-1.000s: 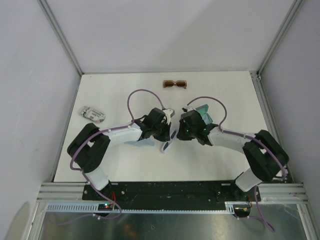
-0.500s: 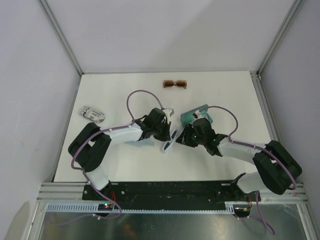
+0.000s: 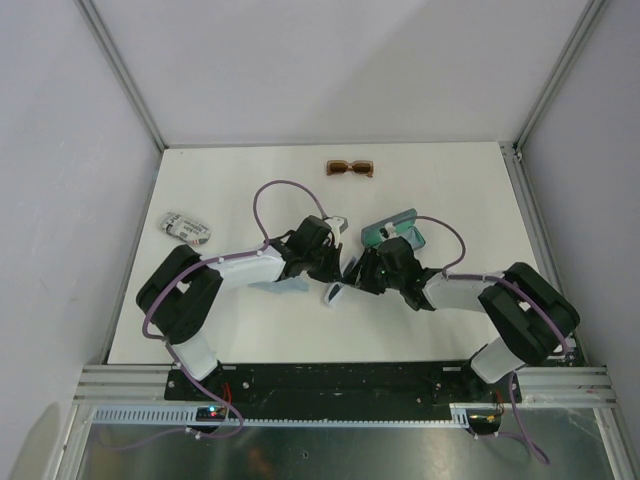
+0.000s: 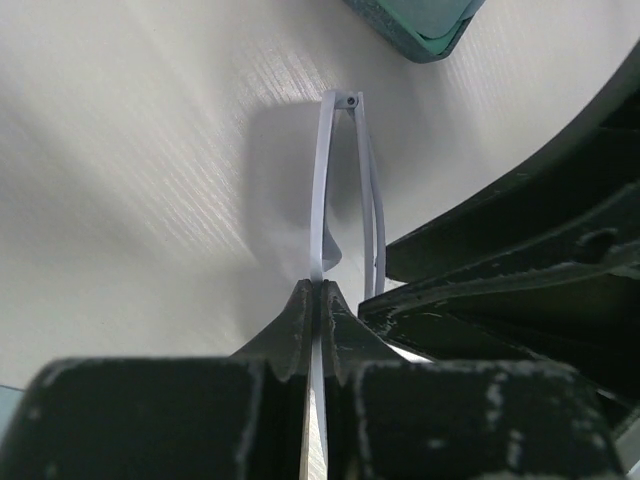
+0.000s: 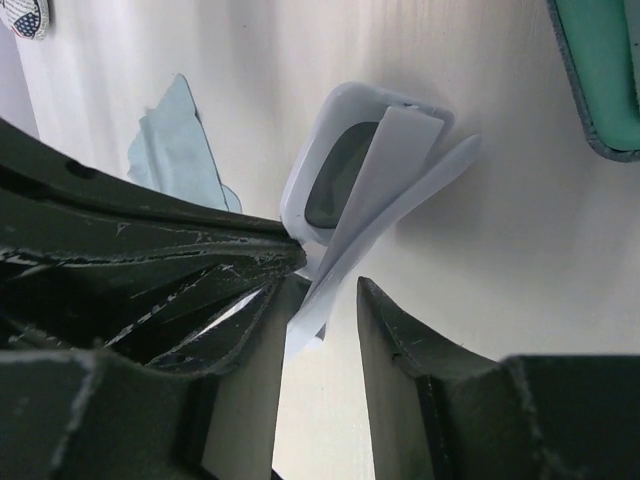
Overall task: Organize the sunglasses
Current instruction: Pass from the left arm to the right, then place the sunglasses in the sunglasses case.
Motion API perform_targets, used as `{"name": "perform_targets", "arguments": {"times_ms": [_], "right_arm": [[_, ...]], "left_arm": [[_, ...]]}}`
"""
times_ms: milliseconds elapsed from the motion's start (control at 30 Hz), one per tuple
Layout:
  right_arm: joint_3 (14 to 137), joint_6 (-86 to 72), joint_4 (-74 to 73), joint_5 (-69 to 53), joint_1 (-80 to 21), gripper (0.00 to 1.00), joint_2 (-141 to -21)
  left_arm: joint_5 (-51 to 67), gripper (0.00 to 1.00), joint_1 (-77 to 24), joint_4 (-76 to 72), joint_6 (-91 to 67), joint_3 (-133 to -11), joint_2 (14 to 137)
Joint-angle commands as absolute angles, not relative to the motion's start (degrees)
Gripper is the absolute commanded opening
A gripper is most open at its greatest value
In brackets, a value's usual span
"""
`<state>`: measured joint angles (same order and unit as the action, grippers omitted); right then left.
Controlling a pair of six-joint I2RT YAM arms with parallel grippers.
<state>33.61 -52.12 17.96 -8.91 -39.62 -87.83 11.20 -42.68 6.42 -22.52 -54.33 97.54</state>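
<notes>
white worktop (image 3: 470, 190) lies under both my arms, with pale walls round it. my left pincer (image 4: 313, 300) is clenched on one thin temple arm of the white sunglasses (image 4: 322, 170), its jaws pressed flat against the strip, which runs up out of them. the pair is folded and stands edge-on near the middle of the worktop, throwing a soft shadow. whether it touches the surface i cannot tell. my right pincer (image 5: 325, 288) comes in from the other side, released: its jaws stand apart, and the tips of the folded temple arms poke in between them, with a clear gap on one side. one dark lens shows in the white frame just beyond. a light blue cloth (image 5: 175, 150) lies beside and partly beneath my left arm. an open case with a teal lining (image 3: 390, 232) sits just beyond my right pincer. the brown sunglasses (image 3: 350, 168) lie flat near the far edge, well apart from both pincers. a small grey patterned pouch (image 3: 187, 228) rests toward the left side.
</notes>
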Motion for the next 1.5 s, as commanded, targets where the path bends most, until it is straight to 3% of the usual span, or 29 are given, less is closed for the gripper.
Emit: {"name": "perform_targets", "arguments": {"times_ms": [0,167,367,533,733,833,1200,1467], "right_arm": [[33.9,-53.99,23.08,-10.06,-39.3,0.37,-90.22],[34.26,-54.49,23.59,-9.7,-39.17,0.32,-91.99],[34.36,-54.78,24.27,-9.84,-38.69,0.15,-92.29],[34.62,-54.28,21.45,-8.73,-38.04,0.02,-89.13],[34.63,-53.61,16.07,-7.92,-36.52,0.0,-83.84],[34.63,-53.24,12.38,-6.74,-35.72,0.0,-80.43],[34.63,-56.52,-7.0,-2.82,-27.42,0.0,-64.21],[34.72,-61.84,-5.99,-2.58,-18.38,0.0,-63.37]], "left_arm": [[12.56,0.01,-42.46,4.08,-23.29,-54.14,97.06],[12.69,0.01,-42.5,3.8,-23.29,-53.97,96.96],[13.59,0.05,-42.52,3.28,-23.49,-53.77,96.29],[12.86,0.22,-41.95,2.5,-24.16,-52.9,92.82],[14.44,0.47,-38.58,2.21,-24.75,-51.38,86.23],[15.82,0.55,-36.31,2.28,-25.07,-50.53,82.81],[14.52,0.56,-33.48,1.23,-25.85,-49.62,79.54],[12.77,0.55,-33.16,-6.7,-28.12,-52.18,84.36]]}}
